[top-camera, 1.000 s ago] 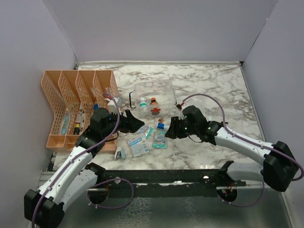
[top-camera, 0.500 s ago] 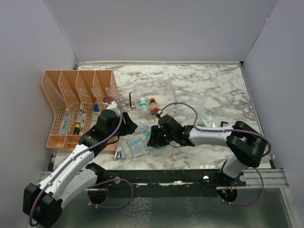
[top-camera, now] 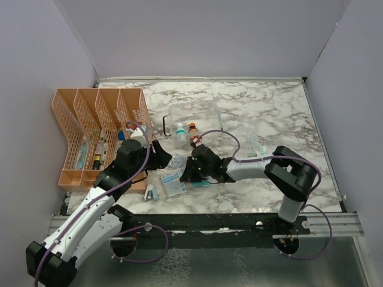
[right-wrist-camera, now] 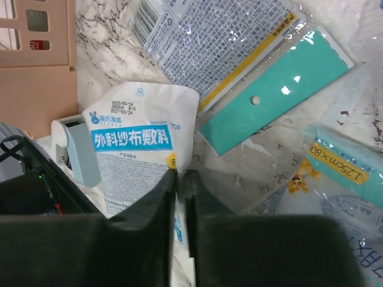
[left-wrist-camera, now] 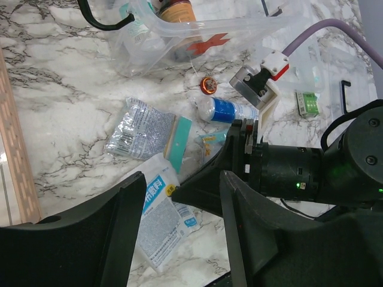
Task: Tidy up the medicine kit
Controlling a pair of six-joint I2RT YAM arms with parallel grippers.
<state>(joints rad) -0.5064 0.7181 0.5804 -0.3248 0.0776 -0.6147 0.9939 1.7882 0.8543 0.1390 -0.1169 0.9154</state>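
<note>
- The fingers of the right gripper (right-wrist-camera: pixel 179 176) are drawn narrow and pinched on one edge of a white-and-blue dressing packet (right-wrist-camera: pixel 131 143), which lies on the near side of the medicine kit (top-camera: pixel 192 119).
- The fingers of the left gripper (left-wrist-camera: pixel 182 179) are held moderately apart with nothing between them, near and to the left of the kit.
- The kit is set on the table (top-camera: pixel 269 107) beyond both pairs of fingers. Its long axis runs left to right, with the black handle (top-camera: pixel 166 126) at its left end.
- It is judged that the packet must be carried away from the arm bases and over the kit's near wall. The right arm is the better placed for this.
- The firmness of the pinch cannot be told, since it is covered by the fingers. Whether the kit's clear lid is off is hard to make out.
</note>
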